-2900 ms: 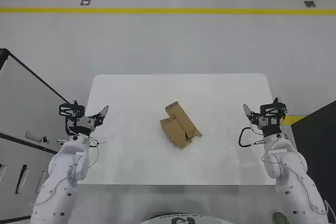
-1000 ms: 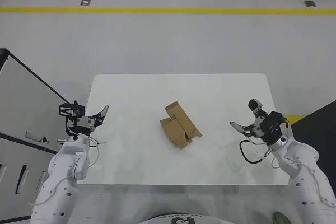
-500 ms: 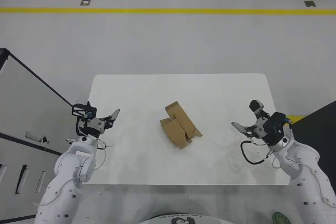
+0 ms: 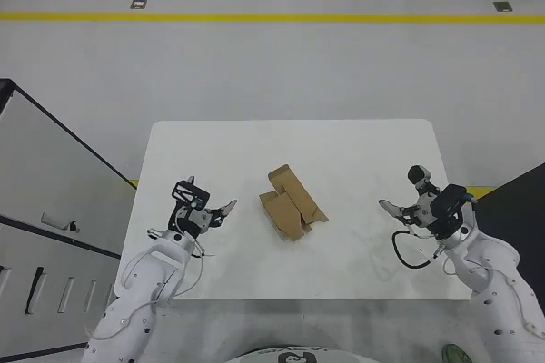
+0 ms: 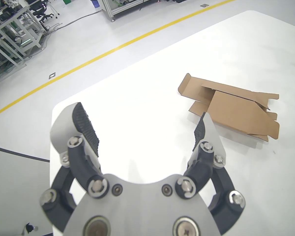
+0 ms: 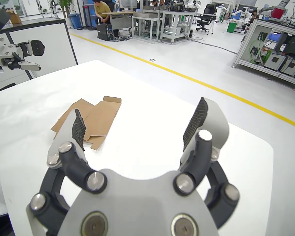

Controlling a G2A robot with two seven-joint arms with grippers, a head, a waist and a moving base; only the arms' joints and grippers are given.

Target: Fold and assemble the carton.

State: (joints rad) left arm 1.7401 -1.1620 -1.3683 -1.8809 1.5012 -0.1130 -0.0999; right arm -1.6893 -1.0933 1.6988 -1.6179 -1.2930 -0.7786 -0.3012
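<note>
The white table (image 4: 363,145) is the big thing here, and the carton (image 4: 291,215) lies flat near its middle, not yet opened up, a brown cardboard blank with its flaps spread out at the ends. Its long axis runs on a slant, from the far side of the table towards the robot and a little over to the robot's right.

The left gripper (image 5: 142,114) hovers above the table on the carton's left side, its fingers spread wide and holding nothing. It points past the left side of the blank, with a strip of bare table between. The right gripper (image 6: 140,106) hangs near the table's right edge, also wide open and empty, facing the carton across a broader stretch of table.

So the left arm is the nearer of the two. As I judge it, the first grasp falls to that one, and it meets the carton side-on along its slanted edge. The thin flat board gives the fingers little to pinch unless a flap edge sits proud.
</note>
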